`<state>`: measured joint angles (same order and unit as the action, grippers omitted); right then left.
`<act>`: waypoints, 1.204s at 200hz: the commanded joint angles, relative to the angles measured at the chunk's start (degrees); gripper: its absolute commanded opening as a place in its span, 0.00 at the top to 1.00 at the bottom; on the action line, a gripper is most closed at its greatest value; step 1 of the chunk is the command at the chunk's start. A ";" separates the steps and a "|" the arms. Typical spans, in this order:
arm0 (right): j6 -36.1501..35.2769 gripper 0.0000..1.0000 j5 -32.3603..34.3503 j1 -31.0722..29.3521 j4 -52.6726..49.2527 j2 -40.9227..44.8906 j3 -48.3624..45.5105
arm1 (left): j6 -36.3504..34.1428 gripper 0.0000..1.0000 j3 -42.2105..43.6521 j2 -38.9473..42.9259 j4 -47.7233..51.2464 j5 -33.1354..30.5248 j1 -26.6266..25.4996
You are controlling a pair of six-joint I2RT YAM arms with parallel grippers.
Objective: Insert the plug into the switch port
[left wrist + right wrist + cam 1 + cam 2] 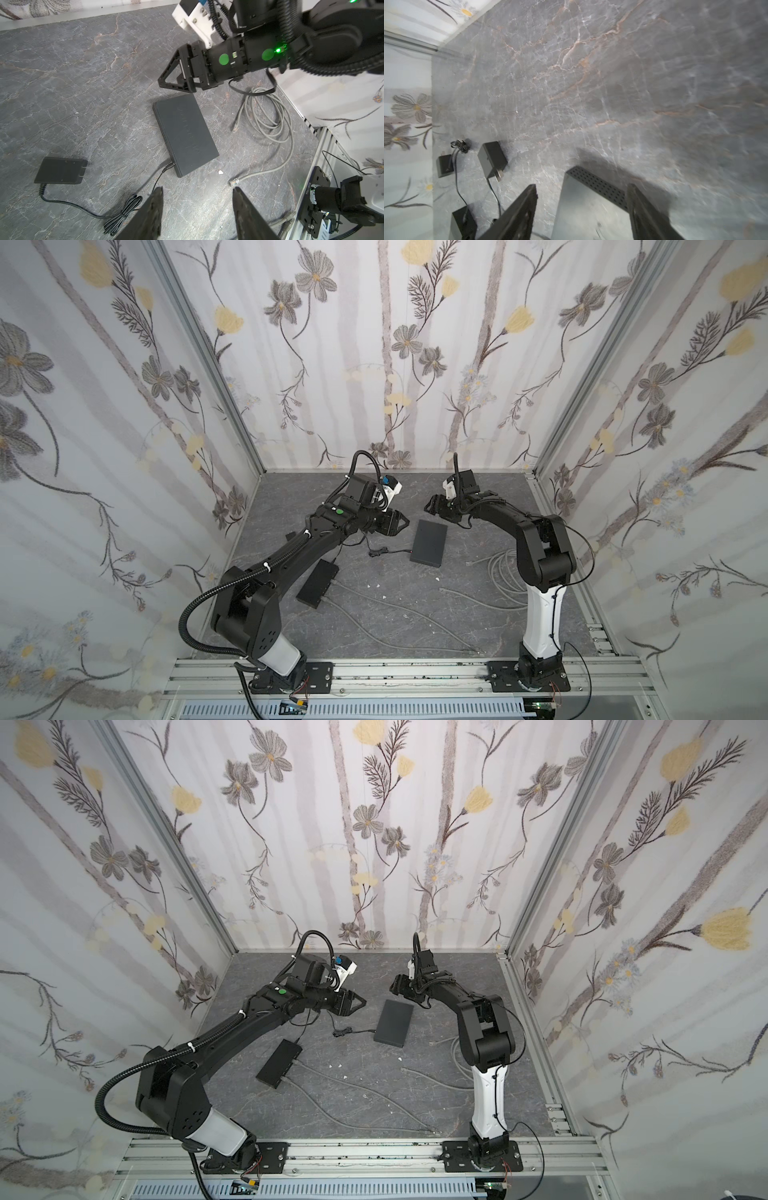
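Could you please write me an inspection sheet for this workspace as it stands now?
Surface: grey marbled tabletop, flat.
Job's things: switch lies flat mid-table; a free grey plug lies near it on the surface, not inserted and not held.
Clutter: second black box beside the left arm; power adapter; small white scraps.
Grippers: left gripper and right gripper are both open and empty, above the surface near the switch.
Cables: grey coil by the right arm; black power lead runs into the switch; two grey cables leave the second black box.
Surroundings: floral walls; aluminium rail at the front.
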<state>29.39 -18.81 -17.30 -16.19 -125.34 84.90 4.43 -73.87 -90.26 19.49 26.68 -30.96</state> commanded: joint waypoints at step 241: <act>7.85 0.36 5.49 -0.55 26.60 24.29 -36.87 | 17.90 0.54 -5.05 -21.74 -4.75 -24.27 -9.02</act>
<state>37.41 -12.73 -17.74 7.94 -99.29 47.07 23.11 -77.19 -109.12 16.69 0.40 -41.06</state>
